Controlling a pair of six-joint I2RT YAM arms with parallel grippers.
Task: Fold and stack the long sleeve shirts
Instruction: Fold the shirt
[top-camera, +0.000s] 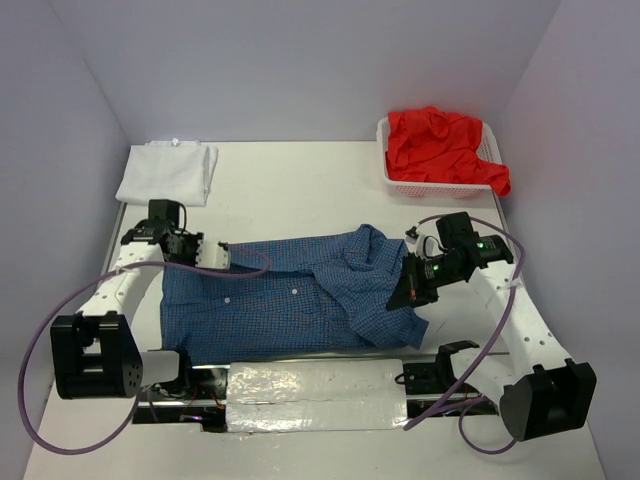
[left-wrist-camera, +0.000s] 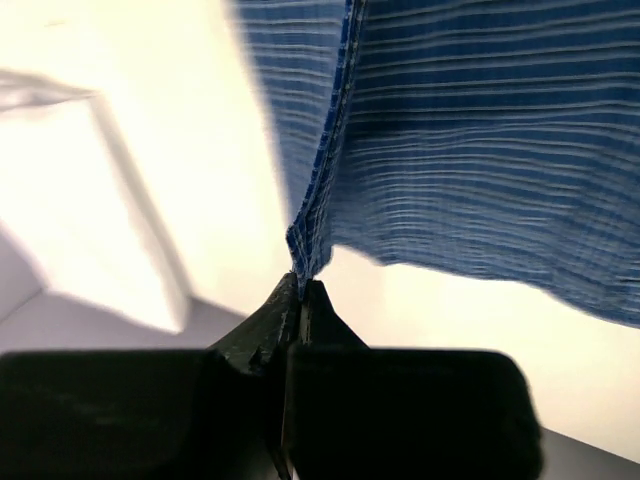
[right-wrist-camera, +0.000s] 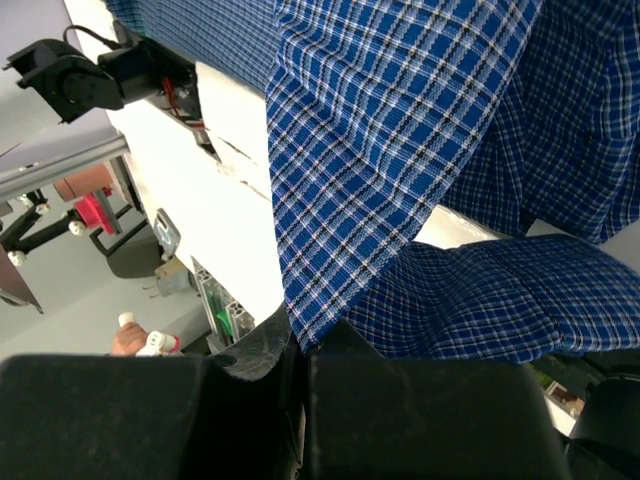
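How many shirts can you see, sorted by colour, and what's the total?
Blue checked shirt: 1, spread out near the arms.
White shirt: 1, folded at the far left of the table.
Red shirt: 1 as far as I can tell, bunched up in the white basket.
Total: 3

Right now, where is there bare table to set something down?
Bare table runs along the far side, between the folded white shirt and the basket holding the red shirt. The middle is crowded: the blue checked shirt lies there, pinched by the left gripper and right gripper.
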